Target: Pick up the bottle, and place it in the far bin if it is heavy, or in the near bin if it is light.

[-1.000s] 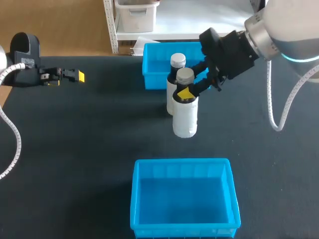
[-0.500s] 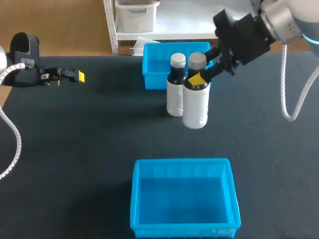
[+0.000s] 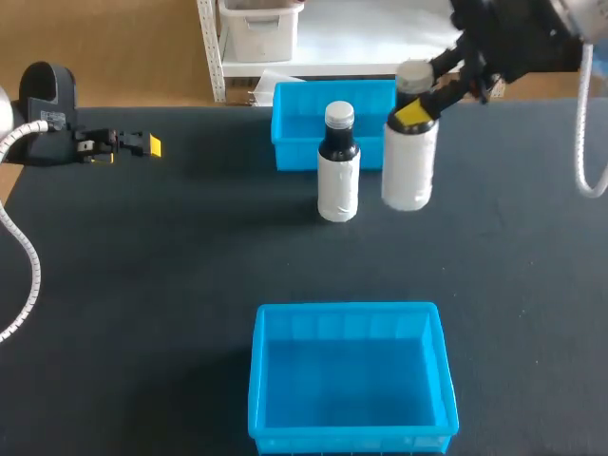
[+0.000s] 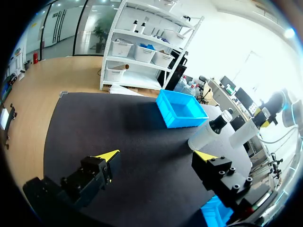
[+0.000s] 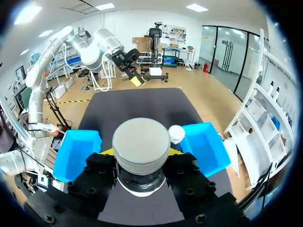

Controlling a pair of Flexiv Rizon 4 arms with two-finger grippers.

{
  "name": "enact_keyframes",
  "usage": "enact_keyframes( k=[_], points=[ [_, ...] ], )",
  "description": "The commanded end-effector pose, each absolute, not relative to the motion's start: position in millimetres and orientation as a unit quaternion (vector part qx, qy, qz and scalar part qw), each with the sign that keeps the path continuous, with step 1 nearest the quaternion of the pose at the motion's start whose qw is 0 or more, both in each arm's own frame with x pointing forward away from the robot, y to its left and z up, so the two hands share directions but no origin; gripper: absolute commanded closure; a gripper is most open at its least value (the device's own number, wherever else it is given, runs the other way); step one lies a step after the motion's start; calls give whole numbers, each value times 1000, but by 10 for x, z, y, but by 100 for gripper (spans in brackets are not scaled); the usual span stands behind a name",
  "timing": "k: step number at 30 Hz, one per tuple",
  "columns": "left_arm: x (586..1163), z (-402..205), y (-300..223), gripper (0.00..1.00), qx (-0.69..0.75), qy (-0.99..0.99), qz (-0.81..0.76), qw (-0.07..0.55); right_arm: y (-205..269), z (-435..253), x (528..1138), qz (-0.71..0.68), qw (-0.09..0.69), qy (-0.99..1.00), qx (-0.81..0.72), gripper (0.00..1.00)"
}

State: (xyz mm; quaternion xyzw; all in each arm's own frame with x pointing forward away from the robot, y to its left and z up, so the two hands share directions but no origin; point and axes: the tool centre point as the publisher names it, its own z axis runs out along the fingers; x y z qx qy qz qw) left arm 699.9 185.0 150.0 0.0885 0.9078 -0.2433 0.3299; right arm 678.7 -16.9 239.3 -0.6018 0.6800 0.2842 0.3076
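My right gripper (image 3: 415, 110) is shut on the dark neck of a white-labelled bottle (image 3: 409, 161) with a grey cap, held upright in the air by the right end of the far blue bin (image 3: 294, 128). In the right wrist view the cap (image 5: 141, 143) fills the space between my fingers. A second, similar bottle (image 3: 338, 166) stands on the table to the left of the held one, in front of the far bin. The near blue bin (image 3: 350, 380) lies at the table's front. My left gripper (image 3: 142, 145) rests open at the far left, nothing between its fingers.
The black tabletop (image 3: 171, 266) is bare between the two bins but for the standing bottle. In the left wrist view, beyond my open left gripper (image 4: 156, 156), I see the far bin (image 4: 182, 109), the standing bottle (image 4: 210, 132) and the held bottle (image 4: 244, 135).
My right arm has carried the bottle up, right and away, from in front of the standing bottle to beside it near the far bin. The left arm has kept still.
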Motion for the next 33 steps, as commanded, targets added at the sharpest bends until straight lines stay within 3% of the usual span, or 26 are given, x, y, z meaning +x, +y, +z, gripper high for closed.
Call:
enact_keyframes(
  k=[1, 22, 33],
  points=[
    [6999, 1500, 1850, 0, 88, 908, -243, 330, -410, 2463, 6862, 288, 315, 679, -598, 100],
    [6999, 1500, 1850, 0, 88, 908, -243, 330, -1089, 2449, 7426, 274, 329, 700, -572, 100],
    [6999, 1500, 1850, 0, 88, 908, -243, 330, -952, 2469, 8094, 273, 322, 690, -588, 100]
  ],
)
